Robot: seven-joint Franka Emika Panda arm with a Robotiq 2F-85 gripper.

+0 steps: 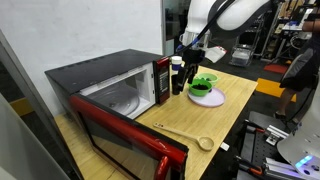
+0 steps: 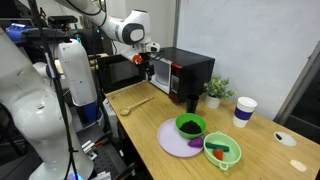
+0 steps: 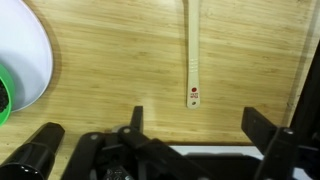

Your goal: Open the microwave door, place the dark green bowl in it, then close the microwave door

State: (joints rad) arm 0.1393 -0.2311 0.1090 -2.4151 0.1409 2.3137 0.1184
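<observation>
Over the table: jaws wide, door open, bowl on its plate

On the pale wood-grain table (image 1: 180, 115), the boxy microwave (image 1: 100, 75) fills the nine o'clock side in an exterior view. It has a black casing, a glossy red front and a white cavity on show. Its door (image 1: 130, 135), a red frame round dark glass, stands wide open towards seven o'clock. A white arm (image 1: 215, 15) comes in from twelve o'clock. The gripper (image 1: 190, 45) hangs above the table at the microwave's three o'clock. In the wrist view its black fingers (image 3: 137, 120) are spread apart with only wood and a spoon's handle between them, grasping nothing.

A flat, round lavender plate (image 2: 170, 145) lies at six o'clock of the microwave in an exterior view. The dark bowl (image 2: 190, 126), round, green-rimmed and dark inside, sits on it, well apart from the cavity. A lime bowl (image 2: 225, 152) holding something red lies just beside the plate at four o'clock. A tall black cylinder (image 1: 178, 75) stands between microwave and plate, beside the control strip. A long wooden spoon (image 1: 185, 133) lies near the open door's edge. A white cup (image 2: 243, 110) with a purple band and a small potted plant (image 2: 213, 92) stand at the microwave's four o'clock.
</observation>
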